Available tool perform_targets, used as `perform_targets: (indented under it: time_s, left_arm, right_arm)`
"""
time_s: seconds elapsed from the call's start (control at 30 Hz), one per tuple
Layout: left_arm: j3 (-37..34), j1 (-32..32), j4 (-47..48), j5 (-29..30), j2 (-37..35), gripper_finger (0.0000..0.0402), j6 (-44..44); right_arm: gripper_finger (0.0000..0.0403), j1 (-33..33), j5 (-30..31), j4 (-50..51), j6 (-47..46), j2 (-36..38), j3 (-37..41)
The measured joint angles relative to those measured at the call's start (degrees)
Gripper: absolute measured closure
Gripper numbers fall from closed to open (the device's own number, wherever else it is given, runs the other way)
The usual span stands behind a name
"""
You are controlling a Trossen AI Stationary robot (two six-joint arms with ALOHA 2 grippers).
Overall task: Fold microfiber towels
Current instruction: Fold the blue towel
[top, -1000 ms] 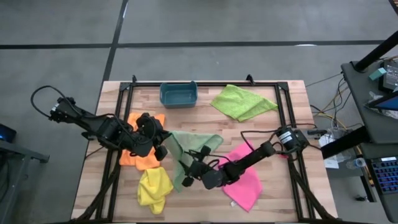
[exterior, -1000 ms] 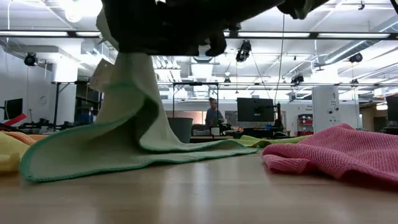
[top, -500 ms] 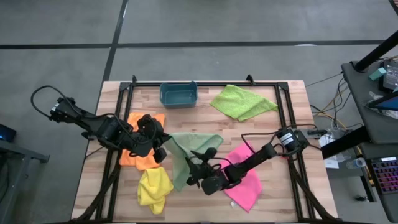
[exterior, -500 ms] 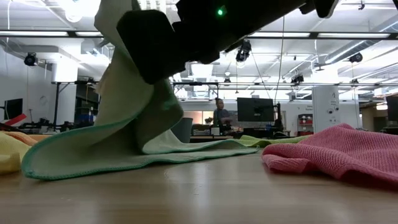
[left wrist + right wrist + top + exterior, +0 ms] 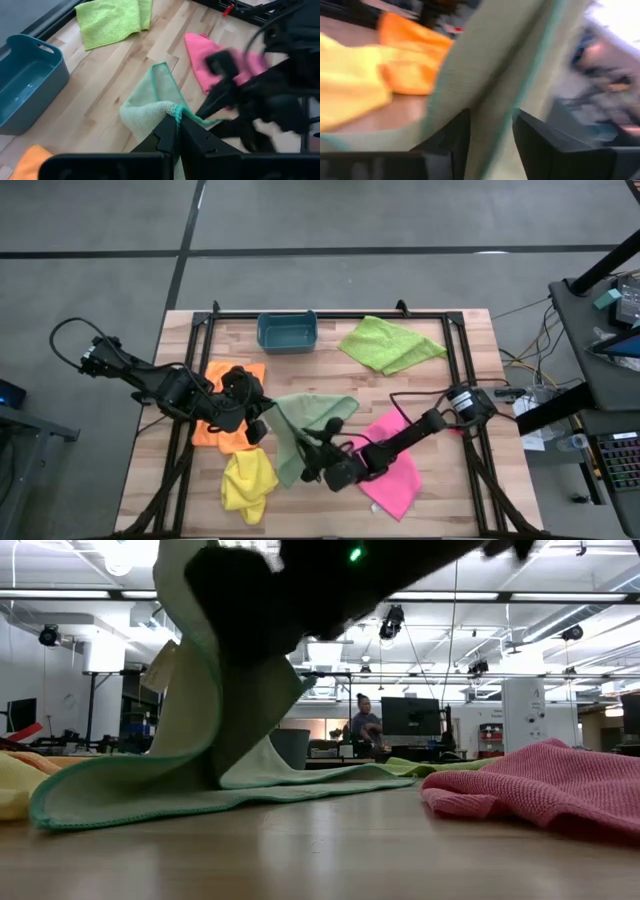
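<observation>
Your left gripper (image 5: 176, 131) is clamped on a corner of the pale mint towel (image 5: 305, 428), lifting it off the table (image 5: 470, 370) just left of centre. Your right gripper (image 5: 490, 131) straddles a hanging fold of that towel, its fingers (image 5: 451, 134) parted around the cloth; whether they pinch it cannot be told. From the mint towel: orange towel (image 5: 222, 435) at 9 o'clock, yellow towel (image 5: 248, 483) at 7, pink towel (image 5: 392, 470) at 4, lime towel (image 5: 390, 345) at 1, teal bin (image 5: 286, 332) at 12.
</observation>
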State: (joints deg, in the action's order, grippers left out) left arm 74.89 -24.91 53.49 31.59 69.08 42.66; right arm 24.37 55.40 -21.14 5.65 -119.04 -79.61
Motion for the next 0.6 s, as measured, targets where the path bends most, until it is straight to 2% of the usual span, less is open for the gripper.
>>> perform_targets:
  time_s: [0.07, 0.13, 0.3, 0.47, 0.6]
  left_arm:
    - [0.05, 0.00, -0.84, -0.02, 0.00, 0.0402, -0.12]
    - [0.07, -0.02, -0.83, -0.27, 0.00, 0.0402, -0.12]
    - [0.07, -0.35, -0.71, -1.59, 0.00, 0.0402, -1.09]
    - [0.07, -0.35, -0.48, -2.31, 0.00, 0.0402, -1.58]
    - [0.07, -0.35, -0.50, -5.23, 0.05, 0.0402, -2.72]
  right_arm:
    - [0.0283, -1.54, -3.00, 1.70, -2.22, -0.45, 0.11]
    - [0.0304, -2.18, -2.95, 4.07, -3.03, -0.48, 0.17]
    - [0.0383, -1.23, -3.33, 7.80, 0.76, 2.28, 0.17]
    - [0.0394, -0.21, -3.34, 14.79, 3.32, 7.01, 0.15]
    - [0.0394, 0.38, -3.40, 22.64, 4.67, 12.24, 0.15]
